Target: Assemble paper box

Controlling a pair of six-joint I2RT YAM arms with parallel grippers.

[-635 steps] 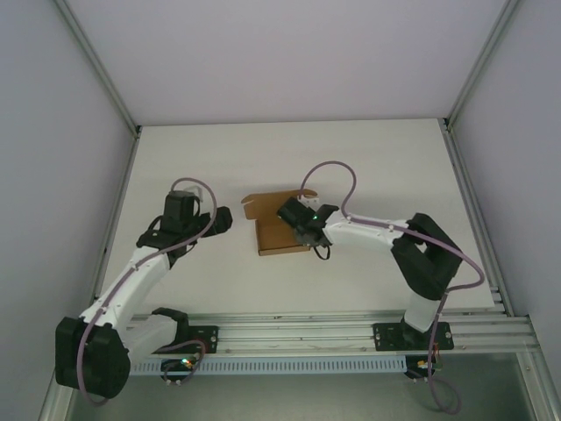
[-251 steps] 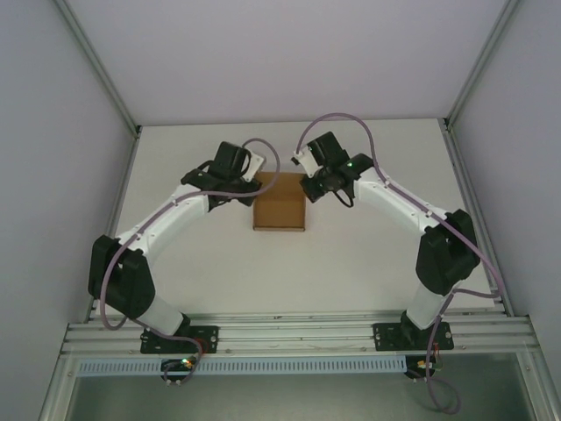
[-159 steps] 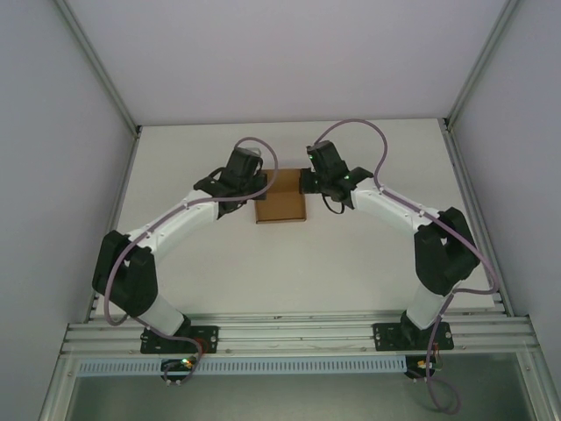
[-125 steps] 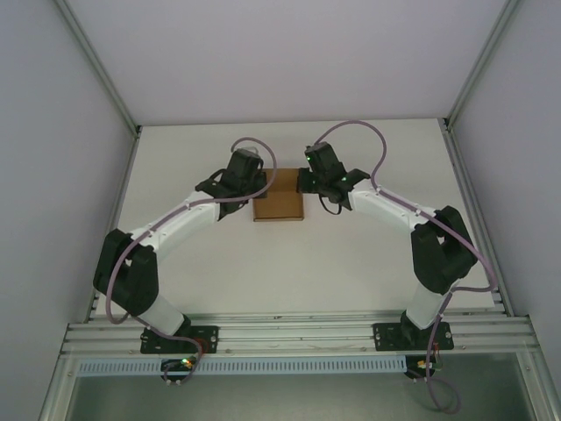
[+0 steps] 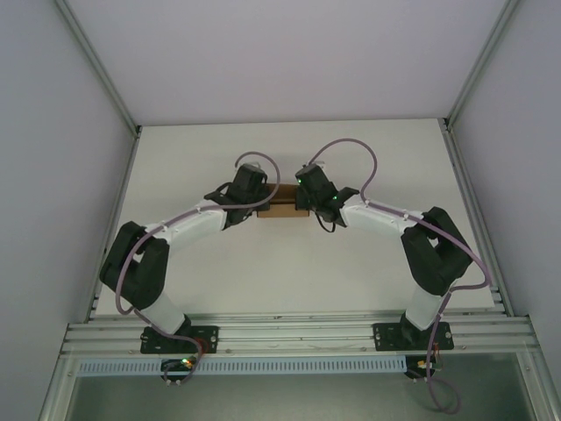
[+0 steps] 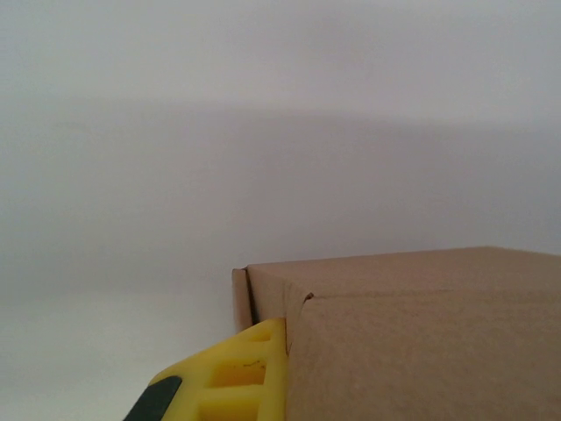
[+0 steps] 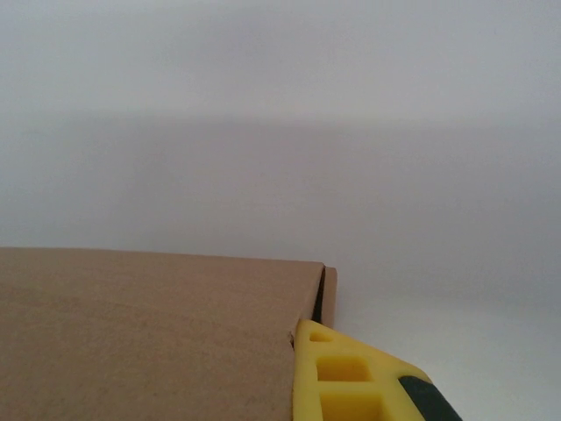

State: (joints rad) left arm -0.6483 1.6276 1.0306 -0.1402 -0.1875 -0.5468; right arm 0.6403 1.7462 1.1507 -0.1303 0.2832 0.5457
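"Left wrist view first: what's nearest?"

"A yellow finger [image 6: 230,379] touching the left end of the paper box [image 6: 412,333], just beside a small end flap. From the right wrist, its twin [image 7: 340,375] meets the right end."

"Spread or pinching?"

"Pressed together, both. From above, the left gripper [image 5: 259,200] and right gripper [image 5: 302,197] flank the box and hold it between them."

"How far along?"

"The box stands folded on the table [image 5: 368,149], walls up and lid still open. I'd judge it nearly done, with the lid left to close and the end flaps to seat. Whether they're tucked, I can't tell."
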